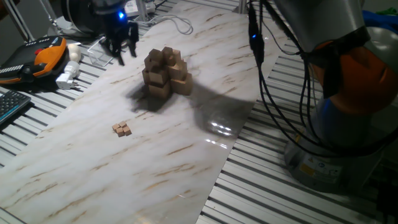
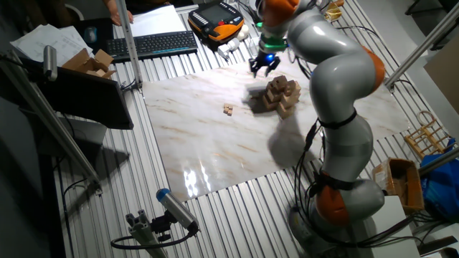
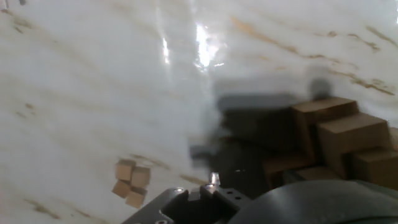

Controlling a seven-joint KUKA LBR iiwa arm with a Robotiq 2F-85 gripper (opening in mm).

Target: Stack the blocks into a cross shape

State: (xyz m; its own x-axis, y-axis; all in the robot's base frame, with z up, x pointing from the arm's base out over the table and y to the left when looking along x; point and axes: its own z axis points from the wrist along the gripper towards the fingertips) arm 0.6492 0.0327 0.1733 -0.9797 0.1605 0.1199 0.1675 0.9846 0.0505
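Marble-pattern white board [image 1: 186, 155] lies over the slatted metal table [image 1: 37, 134]; your gripper [image 1: 120, 45] hangs above the board's far edge, near the clutter.

- One fixed view: tiered pile of light-tan wooden cubes [image 1: 165, 73] stands mid-board, larger cubes low, smaller on top. Small cluster of tiny light-tan wooden blocks [image 1: 122, 129] sits on the bare board, well apart from the pile, on the camera side. You also get the orange-and-black handheld pendant [image 1: 43, 55] and white adapter [image 1: 67, 76] at the left, which the hand view never shows.
- Other fixed view: gives you the grey arm [image 2: 337, 79] arching over the pile [image 2: 278, 95], gripper [image 2: 265, 64] just beside the pile's upper left; blocks [image 2: 228, 109] lie left of the pile. Black keyboard [image 2: 154, 44] at the top.
- Hand view: blurred. Blocks [image 3: 131, 182] show at lower left as about four cubes touching; pile [image 3: 339, 140] at right edge, with the gripper's shadow between them. Fingertips aren't visible here.

Gripper state: fingers look spread with nothing between them in the first fixed view. Blocks are well apart from it, with the pile closer.
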